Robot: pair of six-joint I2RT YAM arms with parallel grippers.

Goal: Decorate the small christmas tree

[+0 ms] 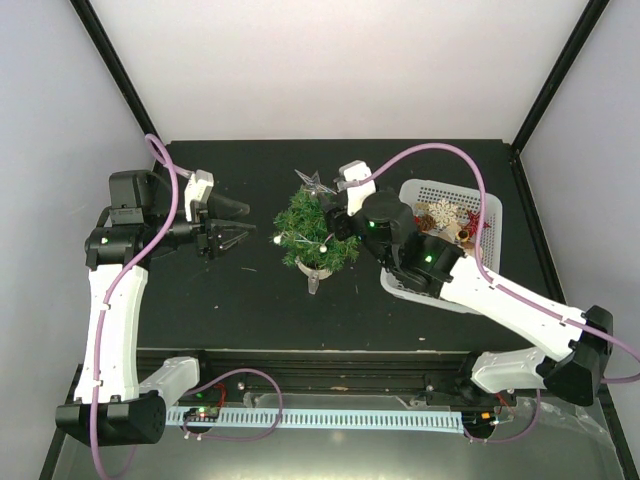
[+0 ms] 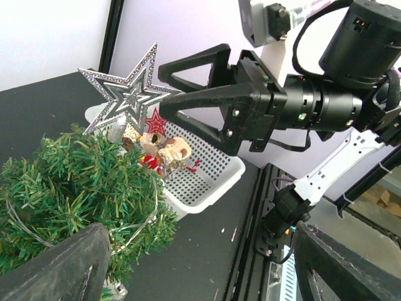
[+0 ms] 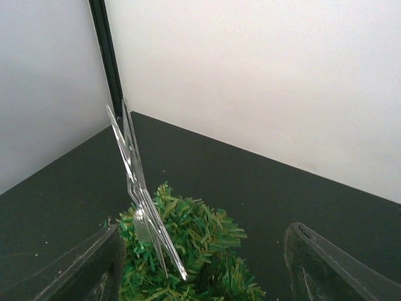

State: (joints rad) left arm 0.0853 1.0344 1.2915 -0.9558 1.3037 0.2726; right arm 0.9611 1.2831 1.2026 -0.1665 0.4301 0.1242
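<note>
The small christmas tree stands mid-table on its white pot, and a silver glitter star sits tilted on its top. My right gripper hovers by the treetop, open. In the left wrist view its black fingers straddle one point of the star without pinching it. From the right wrist the star shows edge-on above the tree, close to the left finger of that gripper. My left gripper waits left of the tree, open and empty.
A white mesh basket of ornaments stands right of the tree, under my right arm. It holds a red star and a white snowflake. A thin wire with small bulbs winds round the tree. Black frame posts rise at the back corners.
</note>
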